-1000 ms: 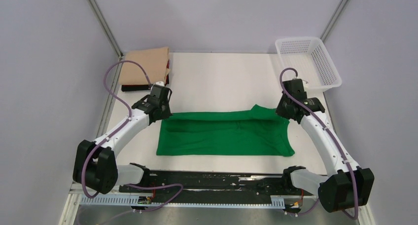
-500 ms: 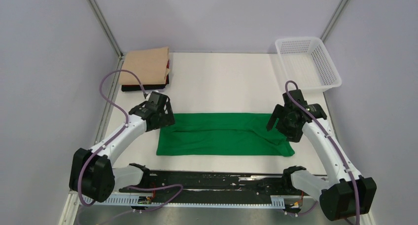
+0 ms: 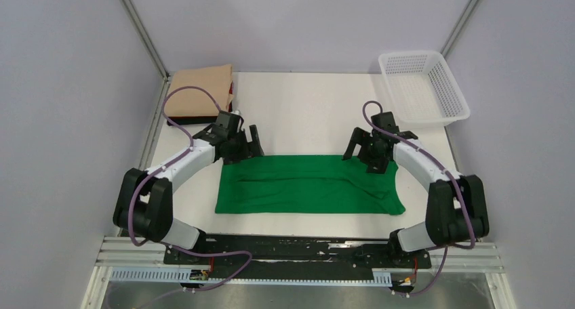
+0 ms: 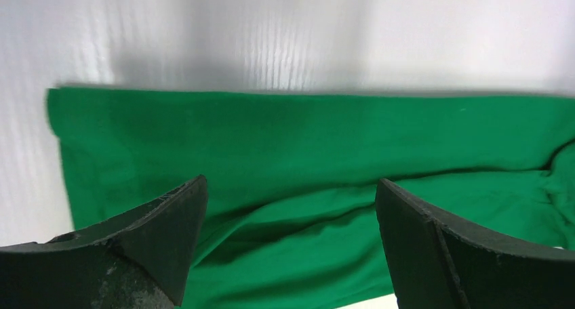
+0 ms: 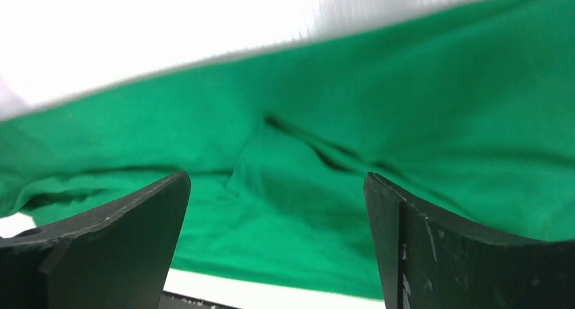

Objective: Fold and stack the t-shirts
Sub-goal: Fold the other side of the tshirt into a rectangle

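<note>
A bright green t-shirt (image 3: 308,185) lies flat near the table's front as a long band folded lengthwise. My left gripper (image 3: 254,141) hovers open over the band's far left corner. My right gripper (image 3: 358,145) hovers open over the far right part. In the left wrist view the gripper (image 4: 290,183) has wide jaws with only green cloth (image 4: 305,139) below them. The right wrist view shows the same: the gripper (image 5: 276,177) is open above wrinkled green cloth (image 5: 407,119). A folded tan t-shirt (image 3: 199,91) lies on a black one (image 3: 182,121) at the back left.
A white mesh basket (image 3: 424,85) stands at the back right corner. Bare white table (image 3: 305,112) stretches behind the green shirt. A black rail (image 3: 291,244) runs along the near edge between the arm bases.
Both grippers went from shut to open and let go of the green shirt's edge. The cloth settled into a flat folded band, and both grippers are now over its far edge.
</note>
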{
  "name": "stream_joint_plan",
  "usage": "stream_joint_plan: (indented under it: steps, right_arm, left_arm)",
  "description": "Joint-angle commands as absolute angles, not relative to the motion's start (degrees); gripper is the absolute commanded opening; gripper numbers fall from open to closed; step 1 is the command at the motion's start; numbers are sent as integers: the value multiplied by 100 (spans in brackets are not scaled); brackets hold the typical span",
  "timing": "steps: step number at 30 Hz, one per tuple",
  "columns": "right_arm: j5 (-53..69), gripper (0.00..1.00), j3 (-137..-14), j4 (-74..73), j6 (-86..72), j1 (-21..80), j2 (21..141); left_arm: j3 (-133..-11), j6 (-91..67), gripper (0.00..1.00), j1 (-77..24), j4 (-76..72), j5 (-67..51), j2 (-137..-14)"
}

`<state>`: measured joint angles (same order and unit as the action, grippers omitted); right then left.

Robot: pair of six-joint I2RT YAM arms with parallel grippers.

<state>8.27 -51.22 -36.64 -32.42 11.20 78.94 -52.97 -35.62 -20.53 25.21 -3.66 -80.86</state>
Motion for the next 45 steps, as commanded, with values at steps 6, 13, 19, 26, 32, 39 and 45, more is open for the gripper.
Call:
stream_joint_plan:
  steps: [6, 13, 19, 26, 32, 39, 45]
  right_arm:
    - [1859, 95, -5576, -2762, -2727, 1115, 9274]
    - [3220, 92, -4879, -3245, -2659, 1147, 8326]
    - [3545, 93, -4187, -4166, -2884, 1374, 7454]
    - [3866, 94, -3966, -4488, -2908, 2143, 6844]
    - [2274, 100, -5096, -4498, -2711, 2047, 6516]
    - [1840, 100, -5596, -3872, -2360, 1282, 7752]
    - [1783, 100, -5725, -3405, -2330, 1220, 8720]
  left_arm:
    - [-4744, -3701, 100, -2057, 2066, -750, -8879]
    - [-4788, -3672, 100, -2057, 2212, -433, -8908]
    - [-5021, -3654, 100, -2057, 2423, -133, -8907]
    - [-5113, -3641, 100, -2057, 2590, -18, -8886]
    - [-5102, -3575, 100, -2057, 2576, -18, -8794]
    - [-5085, -3504, 100, -2057, 2623, -18, -8721]
    - [-5083, -3550, 100, -2057, 2623, -18, -8730]
